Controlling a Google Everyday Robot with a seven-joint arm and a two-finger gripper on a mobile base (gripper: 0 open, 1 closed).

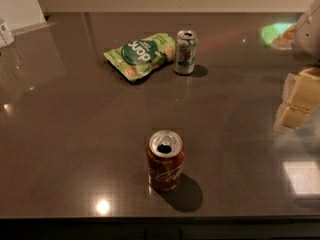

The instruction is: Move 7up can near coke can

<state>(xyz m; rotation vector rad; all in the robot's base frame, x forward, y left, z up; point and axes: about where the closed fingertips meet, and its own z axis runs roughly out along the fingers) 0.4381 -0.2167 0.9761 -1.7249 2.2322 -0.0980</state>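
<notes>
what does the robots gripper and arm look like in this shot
The gripper, at the right edge of the view, is built of pale yellow, boxy blocks. Above it sits a rounded, light grey arm housing. No cables or markings show.

Your gripper (pixel 299 104) cut off at the right edge, white container (pixel 4 33) clipped at the left edge, 7up can (pixel 185 52) label blurred

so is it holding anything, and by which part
Nothing. The gripper hangs at the right edge, apart from the 7up can and the coke can, both upright on the counter.
</notes>
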